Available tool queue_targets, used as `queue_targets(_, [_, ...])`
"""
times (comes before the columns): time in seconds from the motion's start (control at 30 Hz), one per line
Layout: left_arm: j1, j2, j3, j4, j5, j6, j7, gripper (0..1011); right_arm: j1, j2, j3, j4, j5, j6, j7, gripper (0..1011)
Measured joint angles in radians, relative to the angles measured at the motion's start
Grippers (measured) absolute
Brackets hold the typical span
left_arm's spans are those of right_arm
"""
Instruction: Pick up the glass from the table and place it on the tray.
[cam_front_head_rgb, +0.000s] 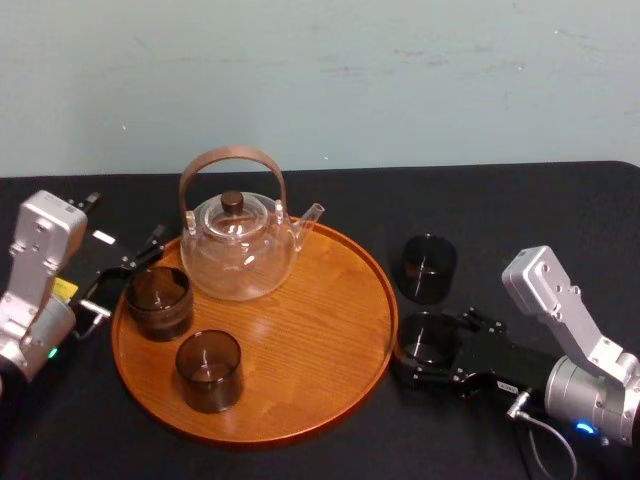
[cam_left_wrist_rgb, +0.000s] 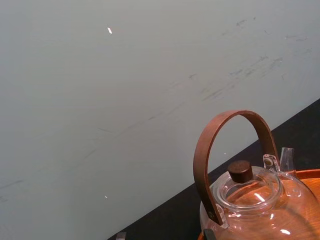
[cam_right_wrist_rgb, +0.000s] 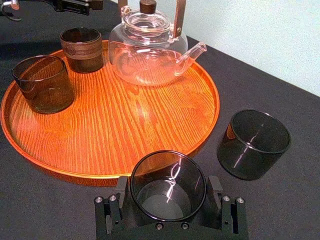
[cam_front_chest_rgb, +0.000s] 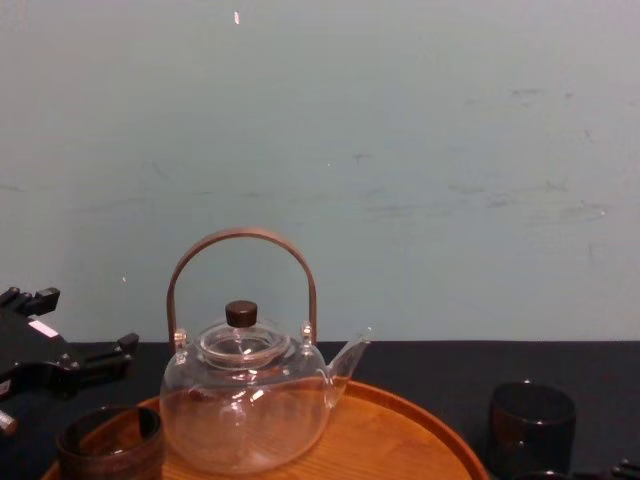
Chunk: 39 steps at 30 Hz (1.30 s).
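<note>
Nearest on the robot's right side, the right gripper (cam_right_wrist_rgb: 169, 189) lies low over the black cloth-covered table (cam_front_head_rgb: 560, 230). Its two black fingers (cam_right_wrist_rgb: 122, 187) are spread open on opposite sides of the dark smoky round glass tumbler (cam_front_head_rgb: 428, 338). That tumbler stands upright on the cloth, just beside the right rim of the large round orange-brown wooden tray (cam_front_head_rgb: 330, 330) and not on it. On the near left part of the tray stands a second smoky glass tumbler (cam_front_head_rgb: 209, 370), upright and apart from the rest. A little farther back, by the tray's left rim, is a dark round cup with a brown band around its wall (cam_front_head_rgb: 158, 300). Just beyond and to the left of that cup the left gripper (cam_front_head_rgb: 122, 222) hangs off the tray's left edge, its fingers spread wide with nothing between them. On the right, behind the tumbler between the open right fingers, another dark glass tumbler (cam_front_head_rgb: 428, 268) stands on the cloth, near the tray. At the tray's far side sits a clear glass teapot with a curved brown handle and dark lid knob (cam_front_head_rgb: 240, 250), spout toward the right. A pale green wall (cam_front_head_rgb: 400, 80) closes the scene.
</note>
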Motion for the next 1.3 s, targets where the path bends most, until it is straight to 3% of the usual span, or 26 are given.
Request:
queue_targets(0.43, [0.000, 0.000, 0.000, 0.000, 0.000, 0.000, 0.000, 1001, 0.002, 0.000, -0.002, 0.000, -0.006, 0.002, -0.003, 999])
queue_targets(0.67, [0.000, 0.000, 0.000, 0.000, 0.000, 0.000, 0.000, 1001, 0.001, 0.001, -0.002, -0.001, -0.005, 0.001, -0.003, 903])
queue_targets(1.3, [0.000, 0.000, 0.000, 0.000, 0.000, 0.000, 0.000, 1001, 0.000, 0.001, 0.000, -0.001, -0.002, 0.000, -0.002, 903])
